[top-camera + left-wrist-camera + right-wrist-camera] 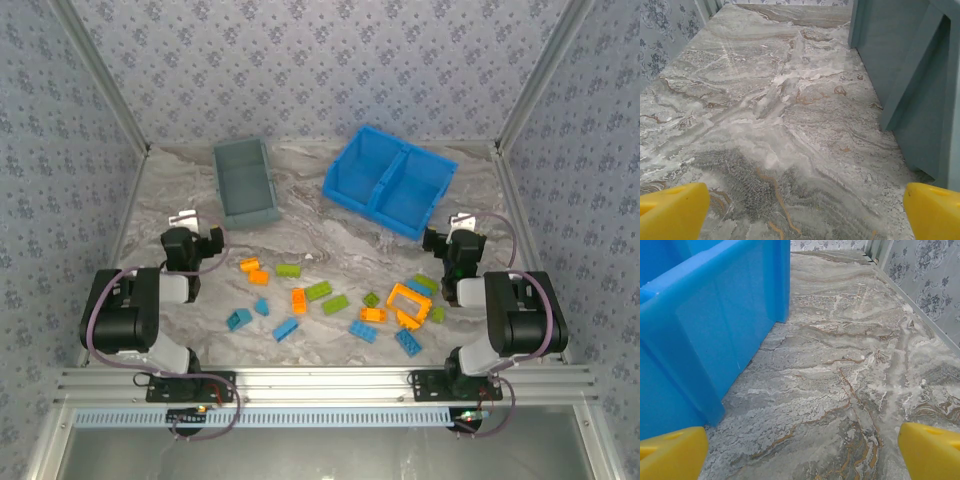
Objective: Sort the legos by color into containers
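The legos (299, 300), blue, lime and orange, lie scattered on the near side of the bright blue bin (400, 215). The grey-blue bin (250, 214) stands to its left. The left pincer (805, 212) and right pincer (802, 452) gape apart, empty, over the grey marbled desk (330, 250). Floral wallpaper (300, 60) surrounds it.

Blue, lime and orange legos (318, 291), grey-blue bin (247, 214), bright blue bin (372, 208), grey-veined table (330, 252).

Wrist views crop the grey-blue bin (900, 60) and bright blue bin (705, 330), seemingly hiding their insides.
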Controlling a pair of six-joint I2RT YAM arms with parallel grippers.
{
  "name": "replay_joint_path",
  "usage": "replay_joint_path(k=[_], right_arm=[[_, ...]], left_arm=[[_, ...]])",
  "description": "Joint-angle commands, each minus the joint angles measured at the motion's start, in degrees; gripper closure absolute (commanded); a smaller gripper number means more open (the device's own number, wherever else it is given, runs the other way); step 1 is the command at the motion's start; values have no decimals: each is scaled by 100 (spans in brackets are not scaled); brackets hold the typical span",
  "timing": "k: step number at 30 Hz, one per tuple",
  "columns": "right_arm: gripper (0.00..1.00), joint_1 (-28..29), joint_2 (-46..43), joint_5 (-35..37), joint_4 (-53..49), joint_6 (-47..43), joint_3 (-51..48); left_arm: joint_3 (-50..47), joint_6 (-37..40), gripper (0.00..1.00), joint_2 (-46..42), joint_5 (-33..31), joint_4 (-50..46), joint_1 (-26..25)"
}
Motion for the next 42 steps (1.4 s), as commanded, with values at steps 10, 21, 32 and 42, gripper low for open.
replay_joint_path(k=[10, 21, 32, 42], right_arm=[[0, -8, 63, -45, 55, -57, 112], [0, -10, 64, -43, 55, -60, 109], [0, 1089, -2965, 1359, -5508, 1527, 2811], [29, 1554, -902, -190, -8754, 3236, 5806]], left_arm=[[58, -21, 1, -46, -83, 81, -12], [51, -33, 1, -113, -261, 87, -48], [2674, -911, 1, -3470, -1537, -4766, -1147], [5099, -3471, 1, -1991, 1088, -8828, -797]])
